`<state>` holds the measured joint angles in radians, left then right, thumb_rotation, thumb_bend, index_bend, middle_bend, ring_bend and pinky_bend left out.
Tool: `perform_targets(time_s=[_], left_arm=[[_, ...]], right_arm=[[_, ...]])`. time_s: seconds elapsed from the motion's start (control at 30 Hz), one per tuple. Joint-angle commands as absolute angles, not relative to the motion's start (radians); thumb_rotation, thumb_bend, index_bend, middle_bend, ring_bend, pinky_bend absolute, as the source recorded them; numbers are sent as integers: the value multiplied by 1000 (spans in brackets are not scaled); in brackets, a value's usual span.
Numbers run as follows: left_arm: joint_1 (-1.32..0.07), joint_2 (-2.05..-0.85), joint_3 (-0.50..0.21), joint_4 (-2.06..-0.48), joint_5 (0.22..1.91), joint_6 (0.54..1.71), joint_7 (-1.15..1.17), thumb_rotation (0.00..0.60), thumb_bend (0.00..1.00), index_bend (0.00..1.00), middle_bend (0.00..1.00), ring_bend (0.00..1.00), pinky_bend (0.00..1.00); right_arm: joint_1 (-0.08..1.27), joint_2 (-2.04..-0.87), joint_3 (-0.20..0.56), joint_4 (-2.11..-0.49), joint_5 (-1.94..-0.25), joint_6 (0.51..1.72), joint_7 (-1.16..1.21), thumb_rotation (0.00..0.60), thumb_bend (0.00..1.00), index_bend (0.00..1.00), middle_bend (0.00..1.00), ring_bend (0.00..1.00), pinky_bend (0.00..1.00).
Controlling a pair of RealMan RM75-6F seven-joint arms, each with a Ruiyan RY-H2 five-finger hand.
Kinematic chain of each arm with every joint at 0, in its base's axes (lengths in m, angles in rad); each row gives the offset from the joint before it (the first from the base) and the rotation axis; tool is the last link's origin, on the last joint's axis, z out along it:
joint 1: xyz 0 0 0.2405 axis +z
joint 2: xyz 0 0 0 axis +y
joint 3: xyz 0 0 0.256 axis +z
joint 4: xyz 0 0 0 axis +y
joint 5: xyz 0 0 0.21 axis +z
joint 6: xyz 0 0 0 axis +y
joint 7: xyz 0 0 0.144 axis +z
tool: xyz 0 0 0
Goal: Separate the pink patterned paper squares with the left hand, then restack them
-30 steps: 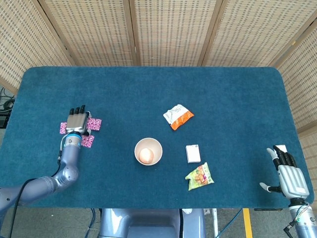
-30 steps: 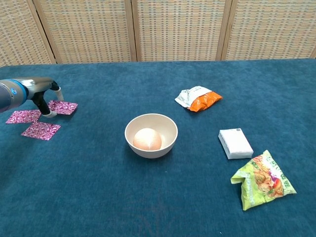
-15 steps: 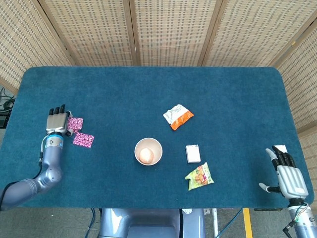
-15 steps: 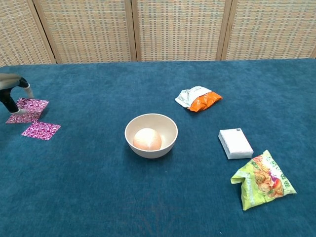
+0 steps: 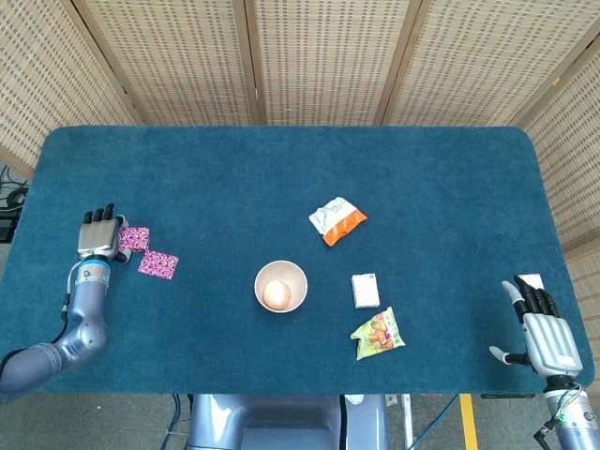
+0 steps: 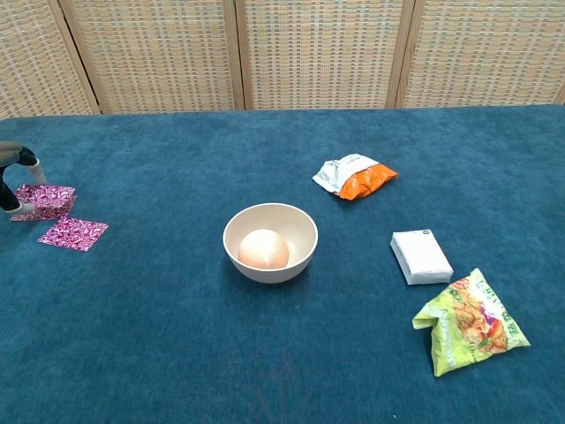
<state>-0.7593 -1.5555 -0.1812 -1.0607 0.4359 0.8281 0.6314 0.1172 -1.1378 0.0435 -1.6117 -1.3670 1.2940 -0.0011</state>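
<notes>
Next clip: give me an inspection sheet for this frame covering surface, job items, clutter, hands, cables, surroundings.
Surface: blue table, carpet-like cover.
Job items: three pink squares show; one lies alone, the other two overlap, partly under the left hand; whether more are stacked there, cannot tell.
Clutter: bowl holding a round thing, orange bag, white box, green bag.
Hands: left hand rests on a square; right hand open, off the table's right corner.
Cables: dark cables at far left.
Surroundings: woven screens behind.

Blue table, pink paper squares, bowl, snack bags, white box
</notes>
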Motion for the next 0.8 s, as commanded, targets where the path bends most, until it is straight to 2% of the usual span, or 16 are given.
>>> perform_targets(time_s=[0.03, 0.8], left_arm=[[-758, -1561, -180, -1053, 436, 828, 633, 600, 356, 478, 0, 0, 0], [-744, -1572, -205, -1012, 434, 829, 616, 600, 302, 479, 0, 0, 0]], right_arm=[[118, -1138, 44, -1611, -1366, 1293, 0, 600, 105, 0, 0, 0, 0], [118, -1139, 43, -1612, -1367, 1292, -4, 600, 105, 0, 0, 0, 0]])
